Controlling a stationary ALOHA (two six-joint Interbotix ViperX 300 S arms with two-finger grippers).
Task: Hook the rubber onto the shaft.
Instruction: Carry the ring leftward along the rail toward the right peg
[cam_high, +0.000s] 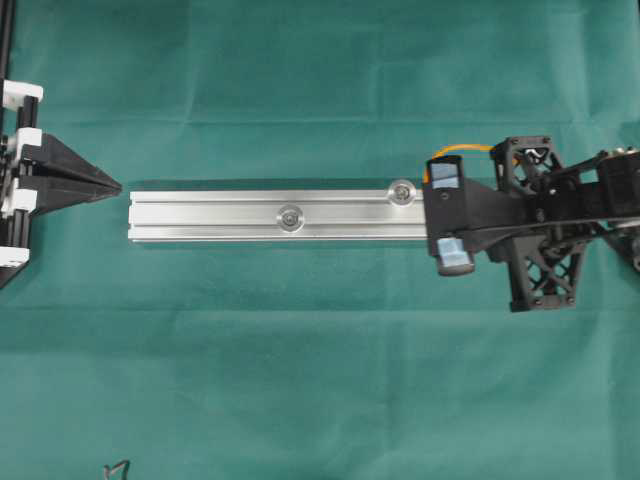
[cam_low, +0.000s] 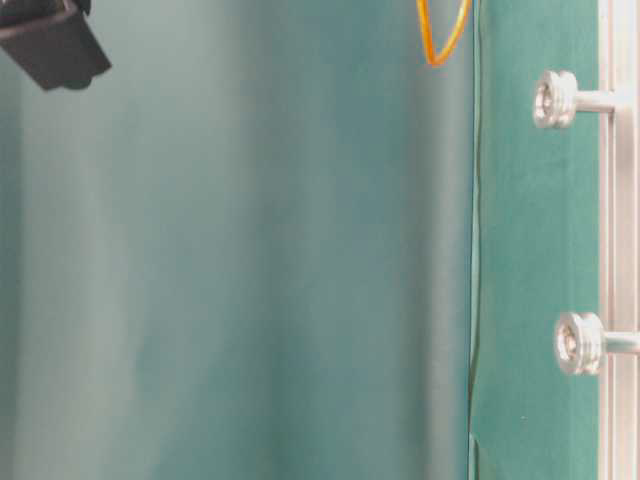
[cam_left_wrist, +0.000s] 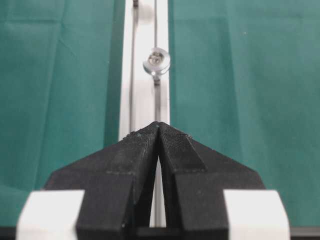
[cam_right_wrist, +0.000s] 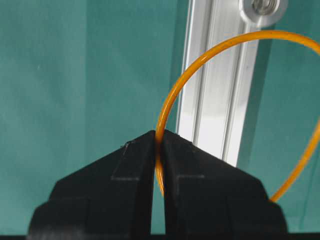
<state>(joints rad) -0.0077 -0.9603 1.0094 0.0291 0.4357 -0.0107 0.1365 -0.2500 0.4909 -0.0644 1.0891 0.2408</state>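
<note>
Orange rubber (cam_right_wrist: 210, 55) is pinched tight between the black tips of the right gripper (cam_right_wrist: 159, 137), and its loop hangs free in the air over the right end of the silver rail (cam_high: 210, 215). The near shaft (cam_high: 402, 192) pokes up just past the loop, bare. Nothing is hooked yet. Far left, the left gripper (cam_left_wrist: 159, 125) waits, squeezed shut on nothing.

The rubber (cam_right_wrist: 200, 62) is orange and plain, and the right claw (cam_right_wrist: 159, 142) pinching it is matt black. Beyond this claw the rail (cam_right_wrist: 220, 100) is silver with pale lengthwise stripes, and the shaft (cam_right_wrist: 262, 7) is shiny silver. The surface (cam_high: 300, 350) is plain dark green. The left claw (cam_left_wrist: 159, 125) is black with white blocks behind.
</note>
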